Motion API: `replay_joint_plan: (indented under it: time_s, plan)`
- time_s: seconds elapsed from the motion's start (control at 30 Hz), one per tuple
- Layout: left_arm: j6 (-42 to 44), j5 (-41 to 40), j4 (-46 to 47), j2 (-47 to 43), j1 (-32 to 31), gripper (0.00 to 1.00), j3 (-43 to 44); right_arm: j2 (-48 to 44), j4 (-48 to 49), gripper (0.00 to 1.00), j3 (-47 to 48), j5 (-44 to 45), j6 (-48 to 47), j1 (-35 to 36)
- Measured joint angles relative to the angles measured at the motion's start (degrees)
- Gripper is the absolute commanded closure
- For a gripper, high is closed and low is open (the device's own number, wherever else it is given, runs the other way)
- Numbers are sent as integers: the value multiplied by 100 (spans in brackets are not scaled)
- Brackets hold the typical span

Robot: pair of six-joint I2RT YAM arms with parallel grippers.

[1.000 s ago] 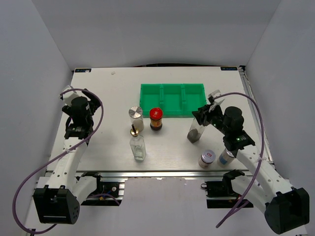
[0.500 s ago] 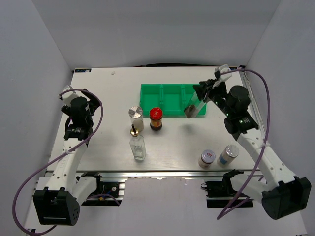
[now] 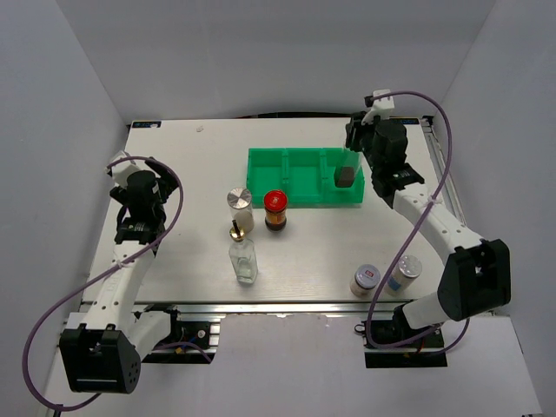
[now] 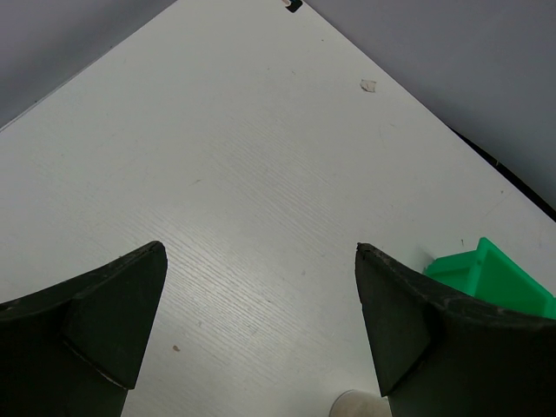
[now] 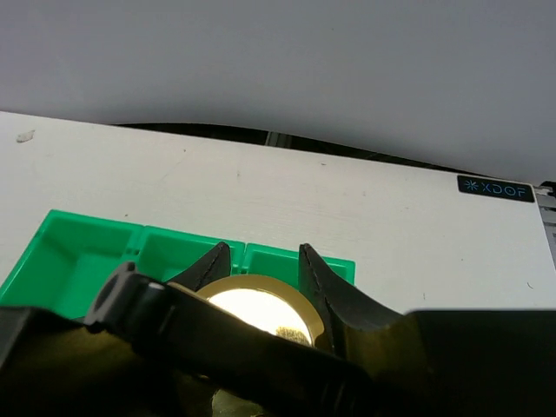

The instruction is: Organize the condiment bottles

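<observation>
Right wrist, round gold-capped bottle (image 5: 261, 314); black end effector (image 5: 262, 265) gripping it

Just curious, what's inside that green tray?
A gold-capped bottle, gripped by the right end effector, in or over its right compartment; others look empty. The floor beneath is hidden.

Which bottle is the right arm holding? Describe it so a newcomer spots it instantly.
Find the green tray at the far middle of the table. At its right-hand compartment, the right end effector grips a clear glass bottle by its gold top. It is the only bottle not standing on the bare tabletop, and its bottom is dark, unlike the other gold-spouted bottle near the front.
</observation>
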Motion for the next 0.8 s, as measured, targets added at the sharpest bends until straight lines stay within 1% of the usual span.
replay_joint_plan:
  time_s: [0.27, 0.53, 0.8]
  plan:
    - [0, -57, 20, 90, 0, 2, 0, 546, 529, 100, 238, 439, 9, 0]
    - [2, -61, 48, 295, 0, 2, 0, 1049, 1071, 100, 262, 844, -11, 0]
    - [20, -63, 63, 319, 0, 2, 0, 1528, 1550, 100, 378, 1064, 11, 0]
